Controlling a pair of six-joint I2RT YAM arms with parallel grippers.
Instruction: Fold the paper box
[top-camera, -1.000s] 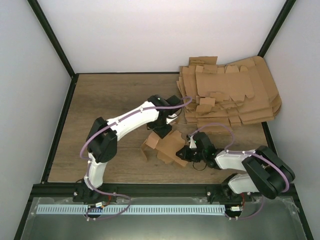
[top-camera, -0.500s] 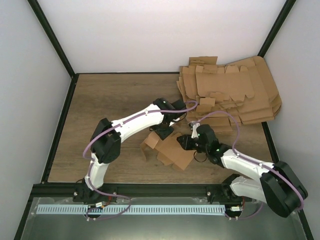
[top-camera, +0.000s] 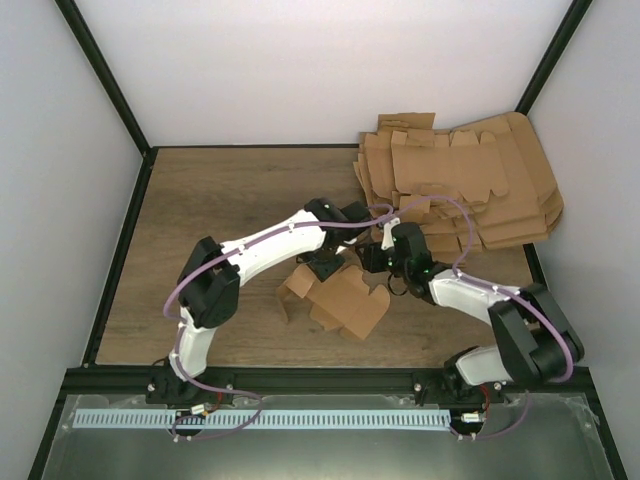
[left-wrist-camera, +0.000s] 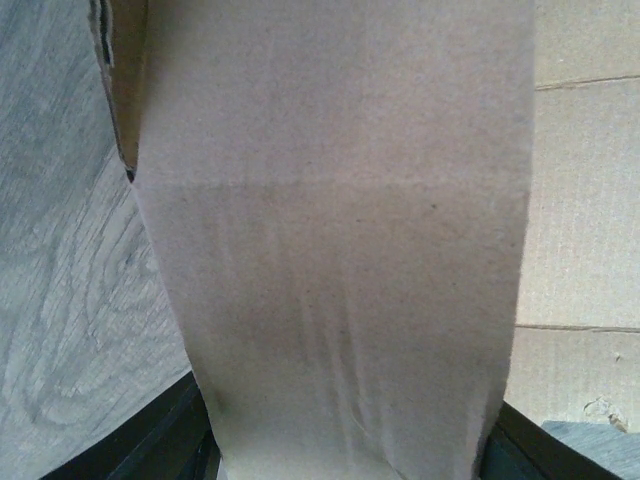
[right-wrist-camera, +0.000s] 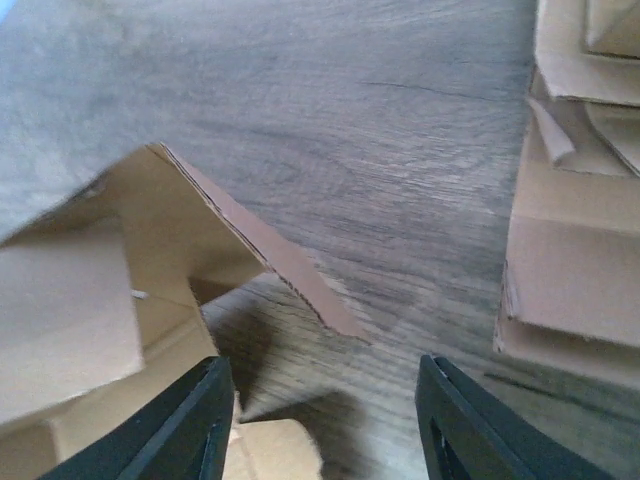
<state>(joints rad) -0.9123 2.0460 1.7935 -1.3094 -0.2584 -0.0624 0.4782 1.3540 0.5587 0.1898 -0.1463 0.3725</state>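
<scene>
Top external view: you see the paper box lying half-folded at the centre of the table, just ahead of both arms.
Long axis: it runs from about 10 o'clock to 4 o'clock. Raised flaps stand at the 10 o'clock end and the broad flat panel lies toward 4 o'clock.
Left gripper: it sits on the box's 12 o'clock edge. In the left wrist view its fingers meet both side edges of a panel of the box that fills the gap, gripped across its width.
Right gripper: it hangs at the box's 1 o'clock corner, between the box and the pile of flat sheets. In its own view the jaws stand roughly half apart over bare wood, holding and touching nothing.
Right wrist view: a lifted flap of the box lies toward 9 o'clock and the pile toward 3 o'clock.
Hidden: cardboard blocks nearly all of the left wrist view. From above, the left wrist covers its own fingertips, and you cannot tell how the folds lie beneath it.
</scene>
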